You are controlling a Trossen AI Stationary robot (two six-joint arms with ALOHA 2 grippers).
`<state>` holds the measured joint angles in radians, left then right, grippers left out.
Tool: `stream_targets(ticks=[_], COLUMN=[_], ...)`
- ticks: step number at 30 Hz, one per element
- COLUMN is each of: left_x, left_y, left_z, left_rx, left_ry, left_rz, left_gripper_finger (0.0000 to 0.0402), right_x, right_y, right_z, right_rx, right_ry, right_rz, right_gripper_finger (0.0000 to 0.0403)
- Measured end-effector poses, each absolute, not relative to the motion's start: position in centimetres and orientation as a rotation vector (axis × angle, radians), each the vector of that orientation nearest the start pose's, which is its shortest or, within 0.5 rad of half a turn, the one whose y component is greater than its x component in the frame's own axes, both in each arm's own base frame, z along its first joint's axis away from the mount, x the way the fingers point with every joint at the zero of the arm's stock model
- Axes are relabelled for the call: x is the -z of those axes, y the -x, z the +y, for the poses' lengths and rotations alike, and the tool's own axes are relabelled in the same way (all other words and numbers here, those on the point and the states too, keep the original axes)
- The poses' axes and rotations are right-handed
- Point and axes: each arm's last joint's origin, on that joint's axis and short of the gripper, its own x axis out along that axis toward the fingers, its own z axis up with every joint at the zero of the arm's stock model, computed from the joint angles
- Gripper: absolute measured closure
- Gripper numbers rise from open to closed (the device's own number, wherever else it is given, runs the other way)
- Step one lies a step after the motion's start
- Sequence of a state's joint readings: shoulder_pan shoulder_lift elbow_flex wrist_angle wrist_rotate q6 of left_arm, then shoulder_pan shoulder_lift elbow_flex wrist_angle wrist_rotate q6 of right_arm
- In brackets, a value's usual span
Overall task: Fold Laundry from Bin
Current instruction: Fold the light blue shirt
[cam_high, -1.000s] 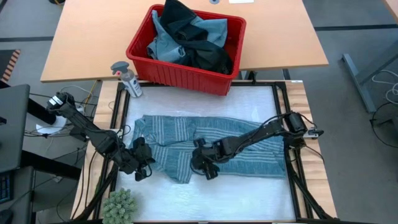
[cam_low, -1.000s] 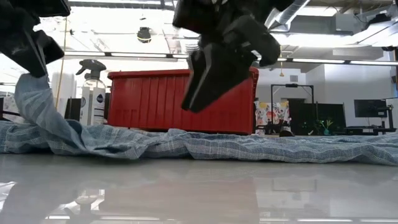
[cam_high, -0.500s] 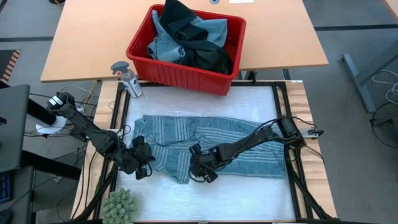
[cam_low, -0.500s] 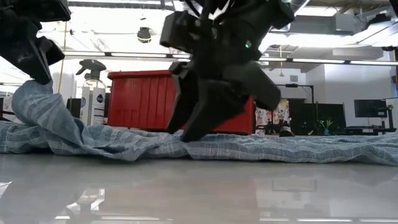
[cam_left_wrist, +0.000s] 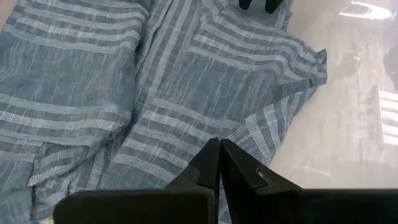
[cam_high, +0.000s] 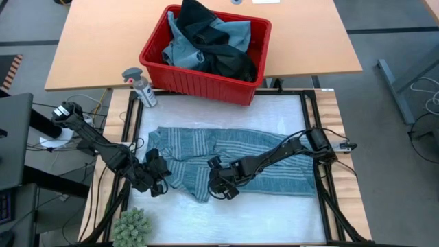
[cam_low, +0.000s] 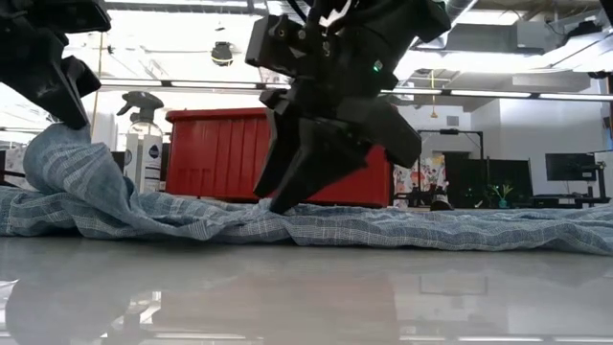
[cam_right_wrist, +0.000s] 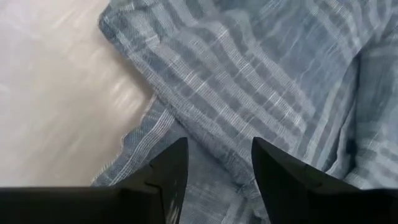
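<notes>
A grey-blue striped garment (cam_high: 233, 158) lies spread across the white table top. Its left near part is raised into a hump (cam_low: 62, 158) under my left gripper (cam_high: 159, 182), which is shut on it. My right gripper (cam_high: 219, 189) stands open, fingers slanting down, at the garment's near edge by a folded corner (cam_right_wrist: 205, 134). Its two fingers (cam_right_wrist: 171, 171) straddle that fold. The red bin (cam_high: 199, 86) stands on the wooden table beyond, with more laundry (cam_high: 209, 44), light blue and black, heaped in it. My left gripper pinches the striped garment near its left near corner (cam_left_wrist: 208, 134) between its two shut fingers, slanting down from the table's left. One layer or several, I cannot tell. The pinched part is lifted, slack, and the remainder lies on the table. My right gripper: in the low view one fingertip (cam_low: 273, 203) reaches down to the cloth, but I cannot tell whether it touches.
A spray bottle (cam_high: 140, 87) stands at the table's far left corner beside the bin. A green spiky plant (cam_high: 132, 228) sits at the near left corner. Bare white table (cam_high: 260, 219) runs along the near side of the garment.
My right gripper has sunk toward the garment's near edge and shifted a little toward the table's left, rolling its wrist. Its fingertips, first clear above the cloth, are now down at it. The hump of cloth under my left gripper stays raised.
</notes>
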<state>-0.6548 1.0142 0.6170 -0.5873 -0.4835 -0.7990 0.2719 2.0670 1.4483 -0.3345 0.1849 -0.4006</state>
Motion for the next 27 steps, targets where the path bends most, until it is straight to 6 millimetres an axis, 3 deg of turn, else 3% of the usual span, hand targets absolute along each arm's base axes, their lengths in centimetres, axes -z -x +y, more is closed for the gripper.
stream_targets(ticks=[10,27], left_x=[-21.0,-21.0], left_y=[-15.2,-15.2], left_z=[-10.0,-9.9], left_rx=[-0.178,-0.198], left_ry=[0.222,0.207], left_rz=[0.818,0.807], left_gripper_finger=[0.0401,0.0401], right_x=[-16.6,-14.6], right_y=[-42.5,-42.8], right_z=[10.7,10.7], right_rx=[-0.3,-0.324], right_ry=[0.587,0.594], right_rz=[0.873,0.911], right_gripper_finger=[0.0204,0.0208])
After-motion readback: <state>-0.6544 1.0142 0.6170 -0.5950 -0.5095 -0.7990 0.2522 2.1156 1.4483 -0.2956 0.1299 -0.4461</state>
